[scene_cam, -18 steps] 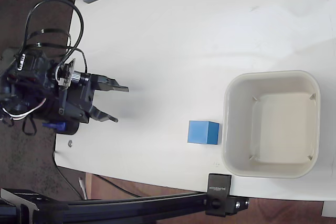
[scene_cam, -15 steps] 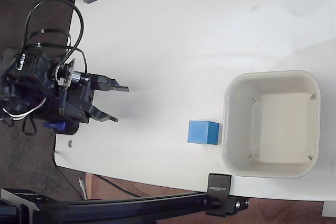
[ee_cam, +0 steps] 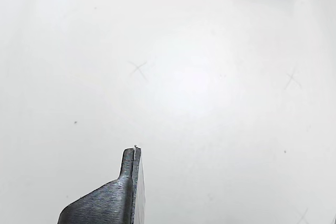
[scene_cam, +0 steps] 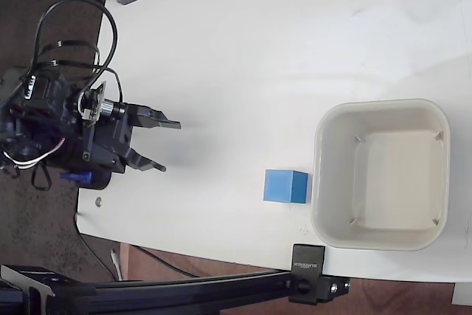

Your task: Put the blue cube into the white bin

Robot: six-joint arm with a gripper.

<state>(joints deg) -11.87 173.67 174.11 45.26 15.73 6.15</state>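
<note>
Two fingers of my gripper [scene_cam: 168, 147] stand spread and empty at nine o'clock, well apart from the blue cube [scene_cam: 286, 186], which sits just off the white bin [scene_cam: 381, 109] at the bin's nine o'clock.

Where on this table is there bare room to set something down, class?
Bare white table spans everything above the off-white square plastic bin and between the open gripper and small bright-blue cube. It is crowded only where the cube sits close beside the bin.
</note>
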